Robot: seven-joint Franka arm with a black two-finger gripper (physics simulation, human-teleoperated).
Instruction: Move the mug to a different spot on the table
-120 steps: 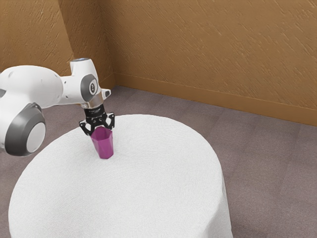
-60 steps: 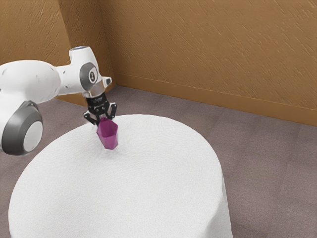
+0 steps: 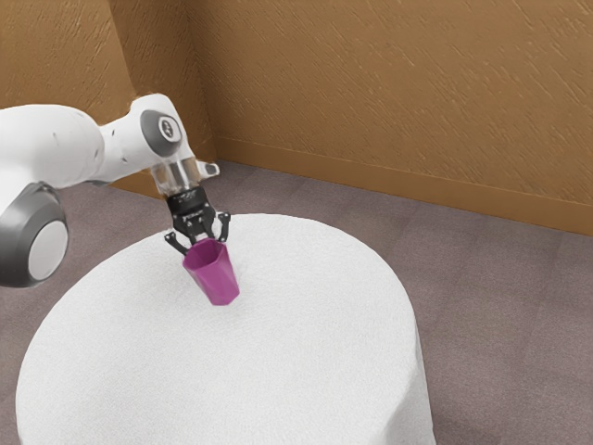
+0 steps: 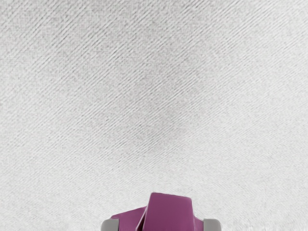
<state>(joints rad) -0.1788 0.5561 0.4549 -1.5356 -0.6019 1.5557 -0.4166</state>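
Note:
A magenta faceted mug (image 3: 215, 274) hangs tilted in my gripper (image 3: 198, 243), its base swung toward the exterior view's right and close above the round white table (image 3: 306, 343). The black fingers clamp its rim from two sides, so the gripper is shut on the mug. In the wrist view the mug (image 4: 161, 214) shows as a magenta shape just under my hand, with a grey fingertip (image 4: 109, 224) on each side and white tablecloth (image 4: 154, 96) beyond it.
The white cloth covers the whole round table, whose edge (image 3: 408, 324) drops off toward the exterior view's right. Brown floor (image 3: 500, 306) and tan walls (image 3: 389, 83) surround it.
My gripper has lifted the mug off the table and carried it toward the exterior view's right. The mug has gone from upright to tilted.

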